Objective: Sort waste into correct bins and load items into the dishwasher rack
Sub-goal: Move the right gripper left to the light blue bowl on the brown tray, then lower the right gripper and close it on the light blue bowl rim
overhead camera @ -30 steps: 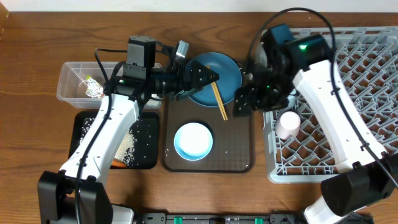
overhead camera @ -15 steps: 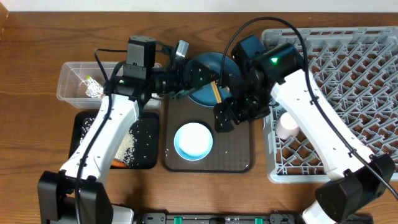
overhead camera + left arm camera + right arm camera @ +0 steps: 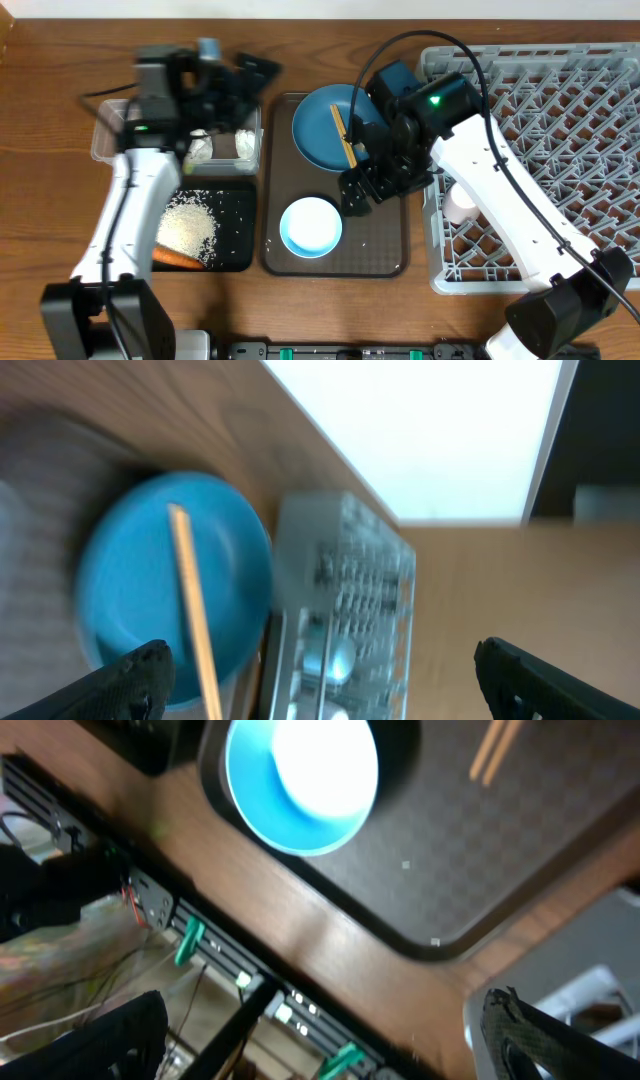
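My left gripper (image 3: pixel 250 85) is open and empty, blurred, above the right end of the clear tub (image 3: pixel 110 150), which holds white paper wads (image 3: pixel 200 148). The black tray (image 3: pixel 235 250) holds rice (image 3: pixel 188 228) and a carrot (image 3: pixel 180 260). The blue plate (image 3: pixel 320 130) (image 3: pixel 130 580) with chopsticks (image 3: pixel 345 138) (image 3: pixel 195 620) (image 3: pixel 495 750) across it and the pale blue bowl (image 3: pixel 311 226) (image 3: pixel 300 780) sit on the brown tray. My right gripper (image 3: pixel 356 190) is open and empty, just right of and above the bowl. A pink cup (image 3: pixel 462 200) stands in the grey rack (image 3: pixel 560 120). The wrapper is hidden; the blue cup shows only in the left wrist view.
The brown serving tray (image 3: pixel 385 250) (image 3: pixel 470 870) lies between the bins and the rack. The rack also shows blurred in the left wrist view (image 3: pixel 350 590). The table's front edge and a black frame with green clips (image 3: pixel 250 990) show in the right wrist view.
My left arm swung left, from over the blue plate to over the clear tub, uncovering the rice and carrot. My right gripper came from the rack's edge to over the brown tray.
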### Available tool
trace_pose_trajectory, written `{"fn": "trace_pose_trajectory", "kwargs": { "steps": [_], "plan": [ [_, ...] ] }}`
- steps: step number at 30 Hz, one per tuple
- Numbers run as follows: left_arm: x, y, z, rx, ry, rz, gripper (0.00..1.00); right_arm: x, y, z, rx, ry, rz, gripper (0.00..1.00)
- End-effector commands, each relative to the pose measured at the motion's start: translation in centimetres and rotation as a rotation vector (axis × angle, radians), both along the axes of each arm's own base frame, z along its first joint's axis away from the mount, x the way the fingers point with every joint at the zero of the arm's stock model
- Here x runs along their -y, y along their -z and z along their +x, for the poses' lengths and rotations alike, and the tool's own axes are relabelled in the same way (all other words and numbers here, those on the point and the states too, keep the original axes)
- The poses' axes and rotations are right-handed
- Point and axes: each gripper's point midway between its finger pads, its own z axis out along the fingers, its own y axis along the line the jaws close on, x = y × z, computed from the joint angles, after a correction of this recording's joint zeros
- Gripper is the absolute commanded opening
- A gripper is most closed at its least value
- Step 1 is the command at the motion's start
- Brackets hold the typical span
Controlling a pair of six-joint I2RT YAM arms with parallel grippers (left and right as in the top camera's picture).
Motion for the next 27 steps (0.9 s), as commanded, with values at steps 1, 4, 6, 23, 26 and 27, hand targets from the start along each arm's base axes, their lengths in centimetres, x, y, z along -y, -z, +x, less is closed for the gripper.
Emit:
{"fn": "trace_pose_trajectory", "kwargs": {
  "steps": [1, 4, 6, 23, 26, 27],
  "plan": [
    [-4.4, -0.5, 0.1, -0.022, -0.067, -0.074, 0.98, -1.7, -0.2, -0.4, 0.028, -0.050, 0.036, 0.99],
    [-8.4, -0.5, -0.1, -0.034, -0.135, -0.104, 0.98, -3.3, 0.2, -0.7, 0.054, -0.078, 0.054, 0.99],
    [-10.2, -0.4, -0.6, -0.055, -0.166, -0.129, 0.98, -4.6, 0.4, -1.1, 0.076, -0.117, 0.070, 0.99],
    [-13.6, 0.7, -1.7, -0.130, -0.253, -0.158, 0.98, -12.8, 7.4, -4.7, 0.244, -0.248, 0.116, 0.59],
    [-13.6, 0.7, -1.7, -0.130, -0.253, -0.158, 0.98, -13.4, 9.6, -4.8, 0.322, -0.230, 0.077, 0.59],
    [-13.6, 0.7, -1.7, -0.130, -0.253, -0.158, 0.98, -13.4, 10.2, -4.7, 0.346, -0.223, 0.061, 0.59]
  ]
}}
